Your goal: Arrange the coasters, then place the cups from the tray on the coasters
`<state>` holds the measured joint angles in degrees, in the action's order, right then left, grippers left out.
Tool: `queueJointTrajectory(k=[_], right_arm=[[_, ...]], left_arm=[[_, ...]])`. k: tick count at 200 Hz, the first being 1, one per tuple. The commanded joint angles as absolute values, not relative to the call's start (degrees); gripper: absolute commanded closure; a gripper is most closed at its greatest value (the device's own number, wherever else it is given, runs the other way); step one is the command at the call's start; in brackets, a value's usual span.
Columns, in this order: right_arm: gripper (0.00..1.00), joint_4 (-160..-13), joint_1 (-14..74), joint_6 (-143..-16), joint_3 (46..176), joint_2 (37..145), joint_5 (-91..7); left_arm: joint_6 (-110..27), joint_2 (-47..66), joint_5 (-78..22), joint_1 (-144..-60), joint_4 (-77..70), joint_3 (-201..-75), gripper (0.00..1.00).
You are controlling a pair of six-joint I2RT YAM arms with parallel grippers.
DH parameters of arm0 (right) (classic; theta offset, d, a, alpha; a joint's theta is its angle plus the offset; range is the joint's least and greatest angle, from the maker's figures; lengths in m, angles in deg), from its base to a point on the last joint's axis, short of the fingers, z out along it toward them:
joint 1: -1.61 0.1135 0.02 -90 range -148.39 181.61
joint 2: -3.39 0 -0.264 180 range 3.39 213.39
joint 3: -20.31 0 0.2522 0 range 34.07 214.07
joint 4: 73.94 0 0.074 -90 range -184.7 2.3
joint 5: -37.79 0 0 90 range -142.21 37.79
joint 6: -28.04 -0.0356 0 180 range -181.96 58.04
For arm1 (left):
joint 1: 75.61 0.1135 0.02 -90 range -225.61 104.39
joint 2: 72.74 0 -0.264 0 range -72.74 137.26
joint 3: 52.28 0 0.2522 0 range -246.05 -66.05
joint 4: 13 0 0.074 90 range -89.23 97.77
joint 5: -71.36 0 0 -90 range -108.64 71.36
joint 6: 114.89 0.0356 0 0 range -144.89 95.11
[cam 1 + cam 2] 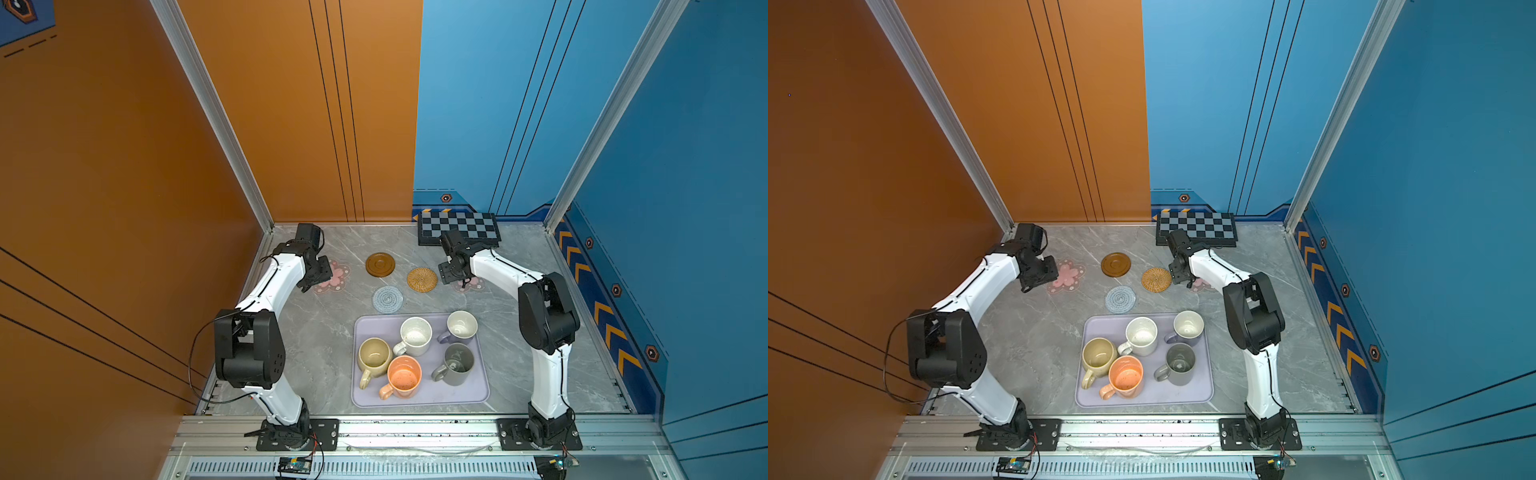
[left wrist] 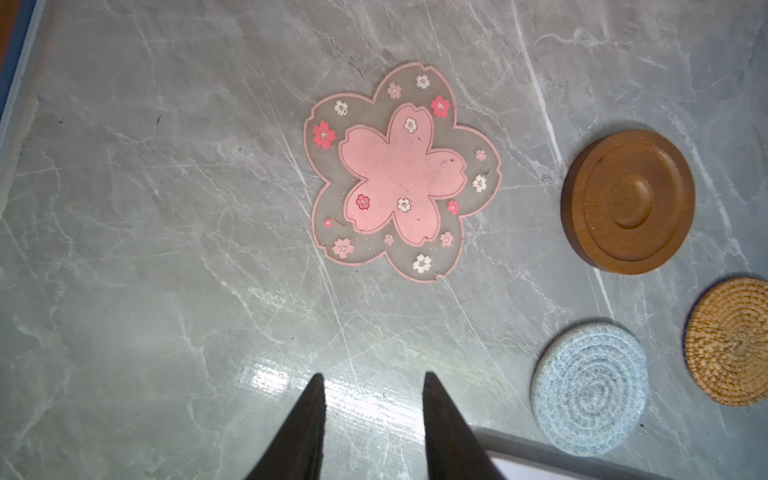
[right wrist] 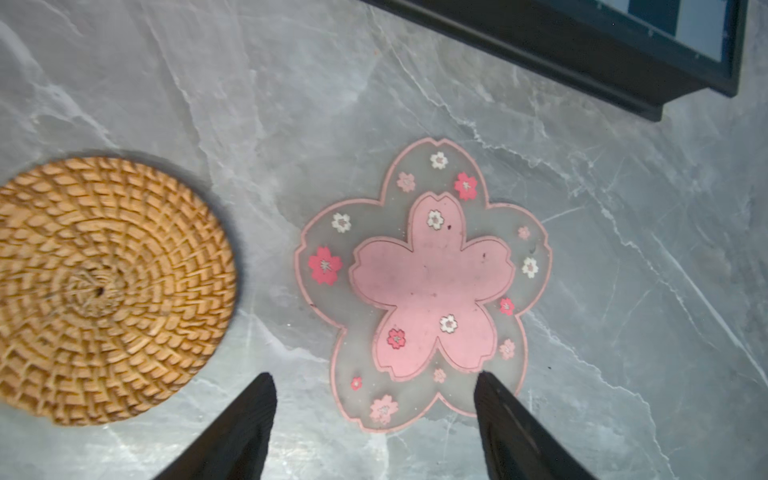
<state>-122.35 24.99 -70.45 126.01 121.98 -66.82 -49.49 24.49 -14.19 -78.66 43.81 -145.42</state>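
Five coasters lie on the marble table behind the tray (image 1: 478, 390): a pink flower (image 1: 334, 276), a brown wooden disc (image 1: 380, 264), a rattan round (image 1: 422, 279), a blue-grey crocheted round (image 1: 387, 299) and a second pink flower (image 1: 471, 284). Five cups stand in the tray: beige (image 1: 374, 355), speckled white (image 1: 415, 334), lavender (image 1: 461, 326), orange (image 1: 404, 376), grey (image 1: 457, 361). My left gripper (image 2: 372, 375) hovers open beside the left flower coaster (image 2: 401, 172), holding nothing. My right gripper (image 3: 374, 375) stands open over the edge of the right flower coaster (image 3: 424, 282), next to the rattan one (image 3: 104, 291).
A black-and-grey checkerboard (image 1: 459, 228) lies against the back wall just behind the right wrist. Orange and blue walls close in the table on the left, back and right. An aluminium rail runs along the front edge.
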Motion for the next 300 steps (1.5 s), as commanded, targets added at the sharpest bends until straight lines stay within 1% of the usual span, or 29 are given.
queueJointTrajectory(k=[1, 59, 140, 232, 300], right_arm=[[0.23, -124.6, 25.0, -71.5, 127.8, 124.4, -64.1], [0.24, -127.0, 24.3, -71.7, 130.6, 128.4, -63.4], [0.25, -128.4, 23.3, -72.2, 130.7, 129.8, -65.4], [0.27, -128.6, 18.5, -74.7, 129.0, 129.4, -64.7], [0.31, -128.6, 15.9, -76.5, 126.6, 129.3, -63.3]], left_arm=[[-48.6, 25.8, -14.0, -79.2, 44.3, -146.3, 0.6], [-48.7, 27.9, -14.7, -79.3, 44.0, -146.8, 0.6], [-48.6, 29.6, -15.0, -79.1, 43.8, -147.1, 0.6], [-48.7, 29.3, -14.9, -79.0, 43.8, -147.2, 0.6], [-48.9, 28.7, -14.7, -79.0, 43.9, -146.9, 0.6]])
